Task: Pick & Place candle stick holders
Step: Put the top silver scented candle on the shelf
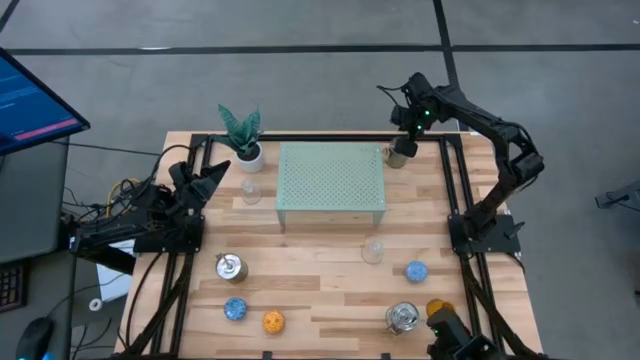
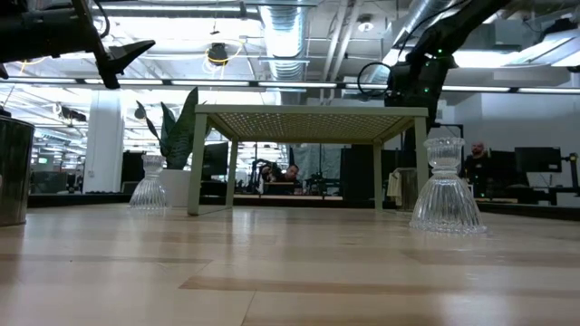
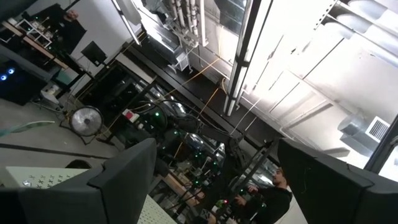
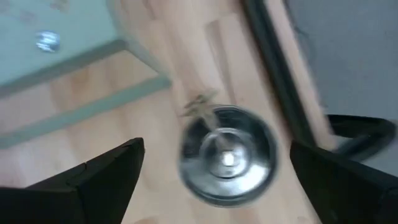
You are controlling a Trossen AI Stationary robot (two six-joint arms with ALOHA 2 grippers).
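Observation:
A shiny silver holder [image 1: 398,155] stands upright on the table at the far right corner of the pale green stand [image 1: 331,180]. My right gripper [image 1: 403,135] hangs open above it. In the right wrist view the silver holder [image 4: 227,155] lies below and between the two spread fingers, apart from both. My left gripper [image 1: 210,178] is open and empty above the table's left side, tipped upward toward the ceiling [image 3: 216,144]. Two clear glass holders [image 1: 373,250] [image 1: 250,190] stand near the stand.
Near the front edge stand a silver holder [image 1: 230,267], a blue one [image 1: 235,309], an orange one [image 1: 272,322], another silver one [image 1: 402,318], an amber one [image 1: 438,308] and a blue one [image 1: 415,270]. A potted plant [image 1: 242,135] stands at the far left.

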